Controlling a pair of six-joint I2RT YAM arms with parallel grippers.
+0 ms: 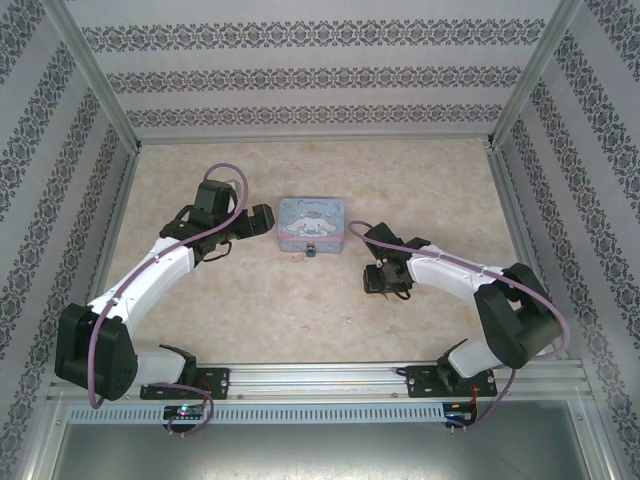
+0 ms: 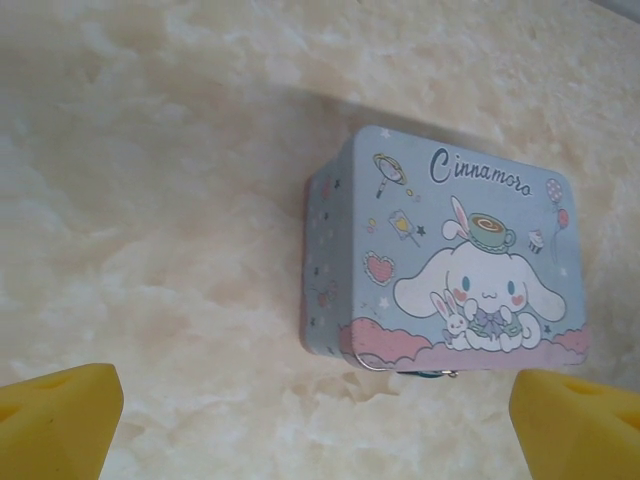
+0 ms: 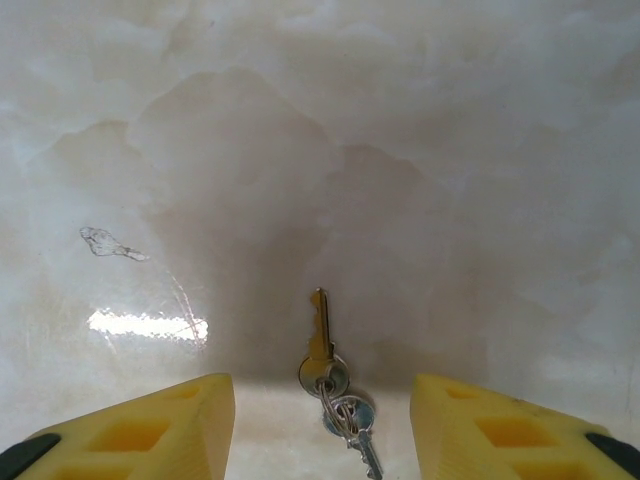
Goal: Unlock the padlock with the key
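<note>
The padlock (image 1: 310,250) is a tiny dark teal thing hanging at the front edge of the pastel-blue cartoon tin box (image 1: 312,222). In the left wrist view just a teal sliver of the padlock (image 2: 428,374) peeks from under the tin box (image 2: 450,260). The brass key (image 3: 320,335) lies flat on the table, joined by a ring to a second silvery key (image 3: 360,450). My right gripper (image 3: 322,400) hangs low over them, its yellow fingers (image 3: 180,420) standing either side of the key heads with a gap on both sides. My left gripper (image 1: 262,220) is wide open beside the tin's left end.
The marble-patterned table (image 1: 300,310) is walled in by patterned panels on three sides. A metal rail (image 1: 330,380) with the arm bases runs along the near edge. A small scuff mark (image 3: 110,243) shows on the table to the left of the key.
</note>
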